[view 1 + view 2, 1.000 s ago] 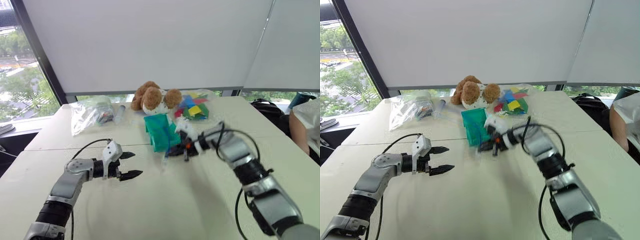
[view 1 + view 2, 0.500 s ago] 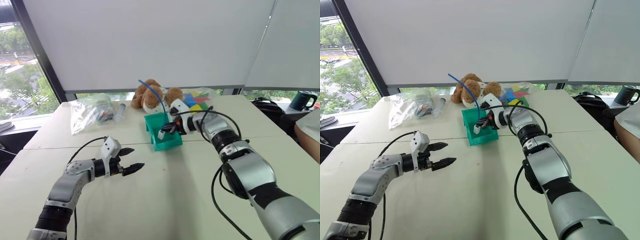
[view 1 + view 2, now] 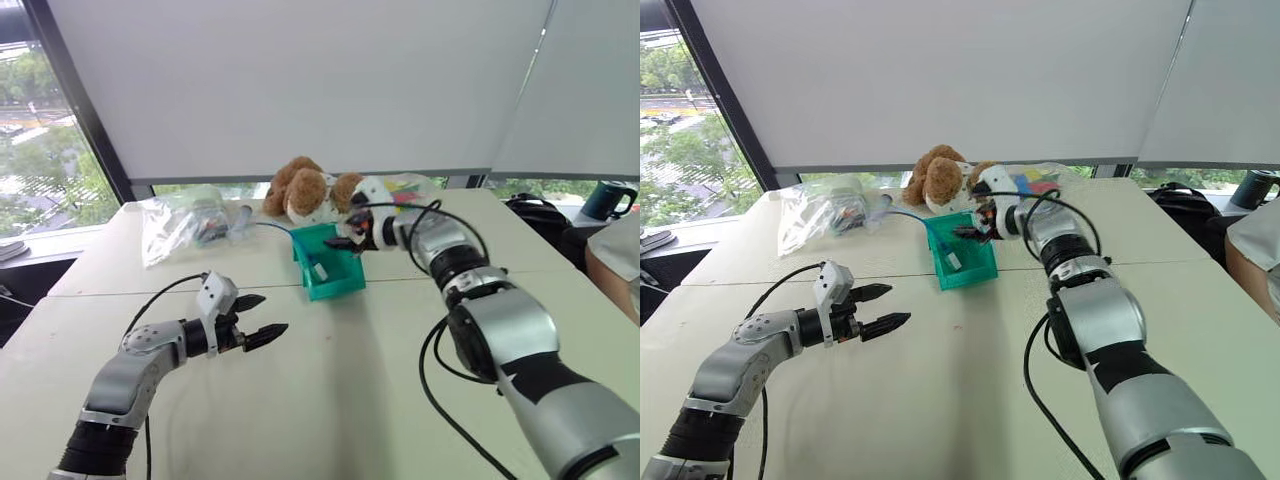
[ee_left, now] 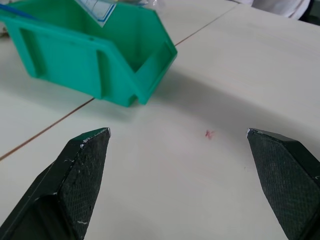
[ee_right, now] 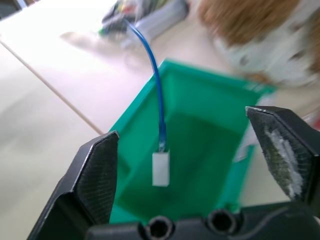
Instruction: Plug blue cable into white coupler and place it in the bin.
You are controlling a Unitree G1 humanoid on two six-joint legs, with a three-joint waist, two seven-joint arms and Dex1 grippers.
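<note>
Right hand [image 5: 190, 165] spread wide, holding nothing, over bin [image 3: 335, 280] at frame centre. Coupler [image 5: 160, 169] inside bin, cable [image 5: 152, 80] plugged in, arching out over rear rim toward upper left. Left hand [image 3: 262, 318] wide, holding nothing, above desk [image 3: 330, 400], lower left.

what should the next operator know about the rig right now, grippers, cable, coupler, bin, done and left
Left gripper: open, holding nothing, above the table short of the bin.
Right gripper: fingers wide open over the bin, gripping nothing.
White coupler: in the bin, with the blue cable plugged into it.
Blue cable: its free length arches out over the bin's rim toward the clear bags.
Done: plugged and dropped in.
Left: probably tuck the trailing cable in and pull the right arm away.
</note>
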